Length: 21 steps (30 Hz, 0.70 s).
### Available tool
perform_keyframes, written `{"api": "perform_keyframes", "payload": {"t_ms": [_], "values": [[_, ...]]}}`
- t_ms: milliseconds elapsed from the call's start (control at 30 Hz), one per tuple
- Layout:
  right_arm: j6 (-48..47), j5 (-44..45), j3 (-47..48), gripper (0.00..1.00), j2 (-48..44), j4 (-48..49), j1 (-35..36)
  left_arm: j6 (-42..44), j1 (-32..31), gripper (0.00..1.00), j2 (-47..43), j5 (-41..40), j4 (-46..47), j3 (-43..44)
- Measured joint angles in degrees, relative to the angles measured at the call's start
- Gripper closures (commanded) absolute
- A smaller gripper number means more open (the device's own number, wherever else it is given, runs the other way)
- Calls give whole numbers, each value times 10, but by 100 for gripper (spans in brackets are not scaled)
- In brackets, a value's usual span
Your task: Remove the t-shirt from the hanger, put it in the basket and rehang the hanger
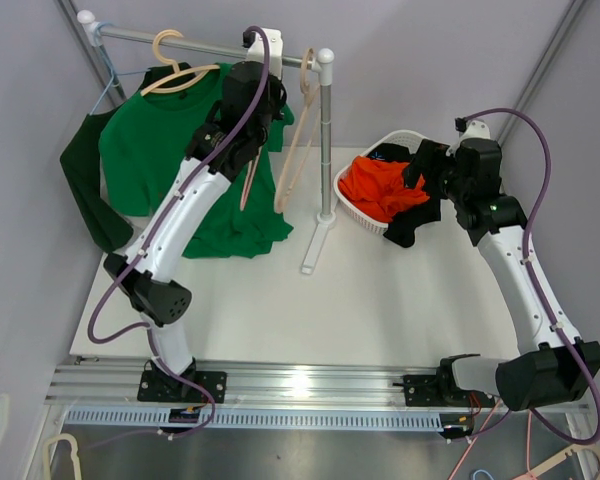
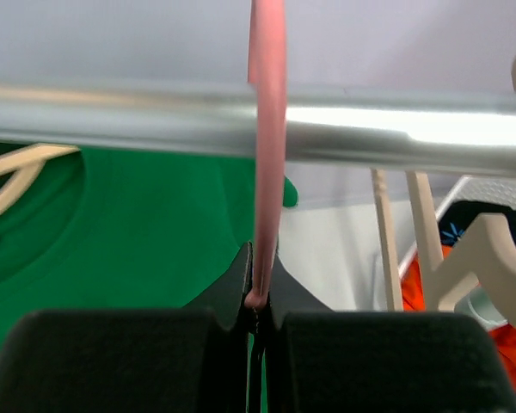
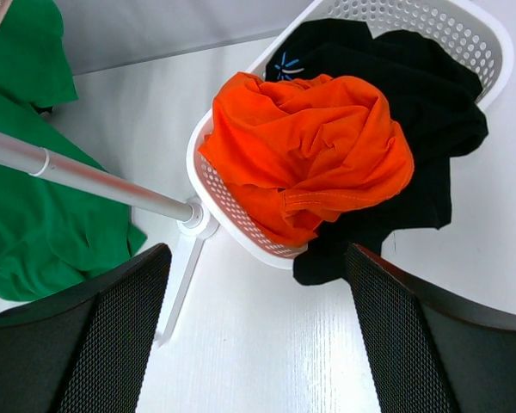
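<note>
White table (image 1: 380,300), 1 rail (image 1: 215,44). Left gripper (image 2: 258,297): clamped on pink hanger (image 2: 267,129). Right gripper (image 3: 254,267): wide, empty, over basket (image 3: 208,185). Risk: hanger may snag rail, tipping it.

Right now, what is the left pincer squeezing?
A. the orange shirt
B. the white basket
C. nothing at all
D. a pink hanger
D: the left pincer is shut tight on the thin pink hanger, which hooks over the metal rail.
</note>
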Motion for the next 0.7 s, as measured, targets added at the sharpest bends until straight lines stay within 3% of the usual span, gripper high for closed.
{"api": "perform_keyframes", "payload": {"t_ms": [333, 633, 667, 700], "values": [[0, -1, 0, 13, -1, 0, 0, 41, 0, 99, 38, 1, 47, 34], [4, -1, -16, 13, -20, 4, 0, 42, 0, 99, 74, 86, 56, 31], [4, -1, -17, 13, -21, 4, 0, 40, 0, 99, 71, 99, 63, 25], [4, -1, -17, 13, -21, 4, 0, 38, 0, 89, 66, 111, 70, 15]]}}
